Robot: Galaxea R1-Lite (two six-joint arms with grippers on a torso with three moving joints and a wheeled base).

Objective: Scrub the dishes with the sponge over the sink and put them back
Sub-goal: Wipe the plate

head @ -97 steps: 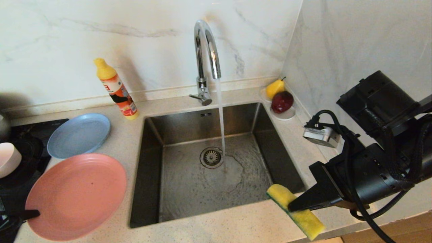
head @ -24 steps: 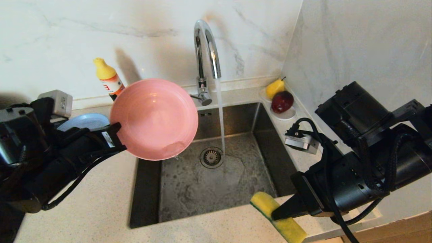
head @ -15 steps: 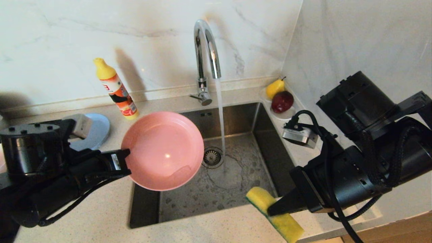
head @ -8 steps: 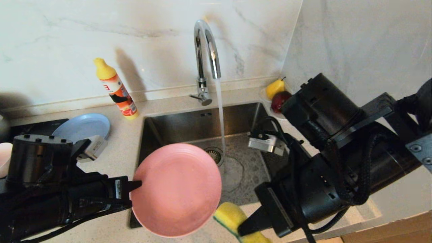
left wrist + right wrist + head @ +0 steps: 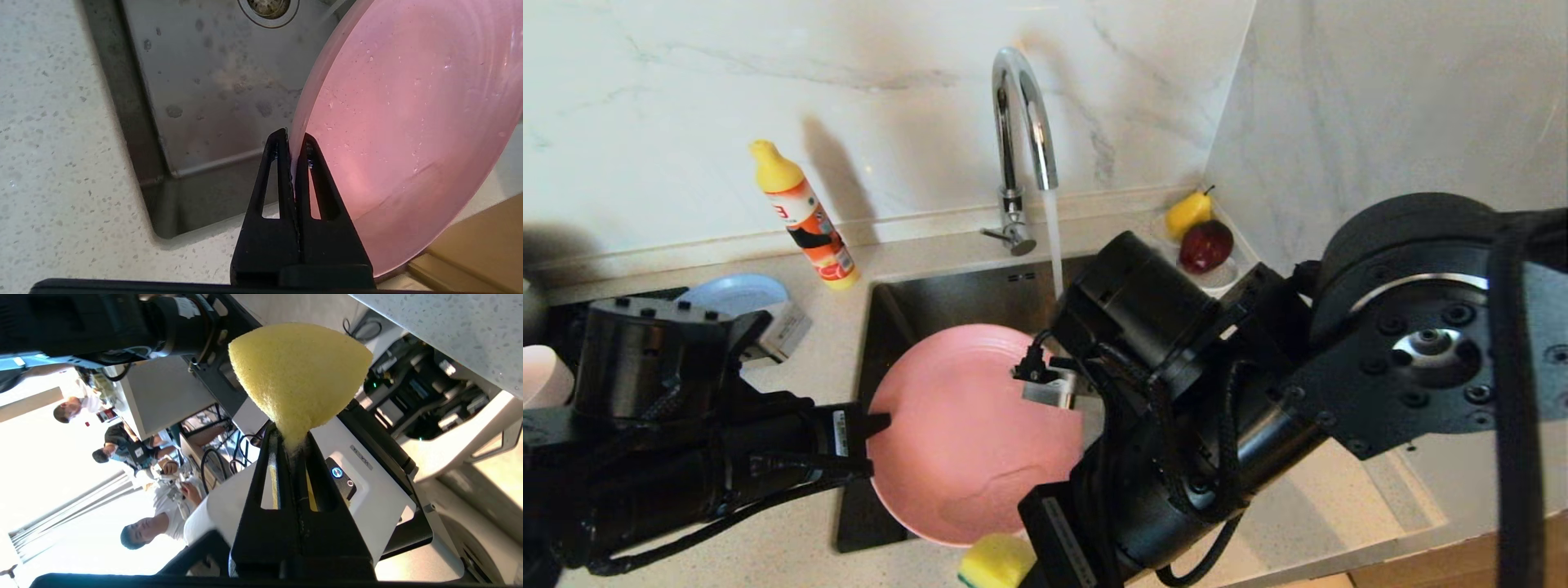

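My left gripper (image 5: 880,425) is shut on the rim of the pink plate (image 5: 964,433), holding it tilted over the front half of the sink (image 5: 947,298). The left wrist view shows that gripper (image 5: 292,139) pinching the wet plate (image 5: 400,122) edge-on. My right gripper (image 5: 292,437) is shut on the yellow sponge (image 5: 298,371). In the head view the sponge (image 5: 996,562) sits just below the plate's near edge; whether they touch is hidden. The blue-grey plate (image 5: 731,294) and pale bowl (image 5: 543,376) are on the left counter.
The tap (image 5: 1021,122) runs water into the sink behind the plate. A detergent bottle (image 5: 805,220) stands at the back left. A saucer with a pear and a red fruit (image 5: 1201,237) is in the back right corner. My right arm covers the sink's right half.
The left arm moved the pink plate from near the tap toward the sink's front. The right arm swung left across the sink, carrying the sponge to the plate's near edge.
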